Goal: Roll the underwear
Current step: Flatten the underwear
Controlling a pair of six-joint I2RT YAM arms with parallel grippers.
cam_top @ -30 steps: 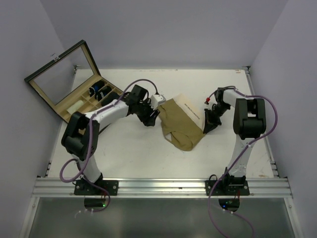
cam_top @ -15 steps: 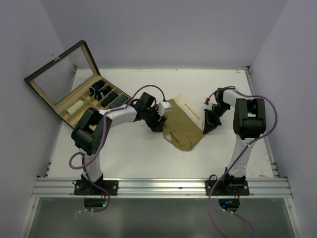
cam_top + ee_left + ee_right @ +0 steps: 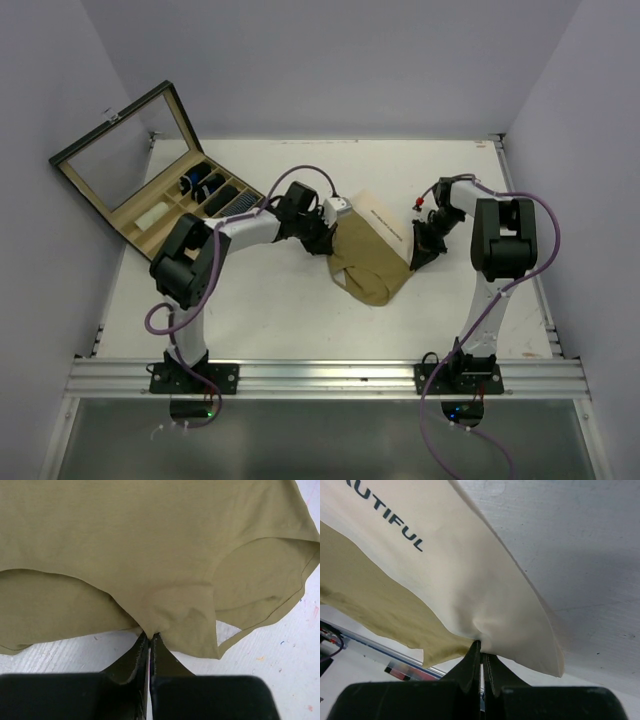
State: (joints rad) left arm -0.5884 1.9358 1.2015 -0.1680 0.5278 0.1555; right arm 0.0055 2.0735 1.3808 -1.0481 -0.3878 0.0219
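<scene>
We find the olive-green fabric underwear (image 3: 368,258) lying near the middle of the white counter (image 3: 260,310), between the two arms, spread loosely with its lower part folded over itself, and not yet rolled. The left tool (image 3: 150,636) is clamped on a small pinch of olive cloth at the garment's left edge. Its wrist view shows the jaws pressed together, low against the counter, with the cloth puckering into the tips. The right tool (image 3: 481,655) is likewise closed on a fold of the cream waistband with dark lettering (image 3: 485,580) at the garment's right edge, and the band fans out from that pinch. We judge that the two opposed grips serve to draw the garment out flat and hold both sides under control, so that a straight roll can begin. The task therefore appears to be at an early, preparatory stage. Both holds take only a narrow bite of thin cloth, so a slip under tension is the main risk. An open wooden compartment box with a glazed lid (image 3: 130,232) stands at the far left, well apart from the garment, with dark items in some cells.
</scene>
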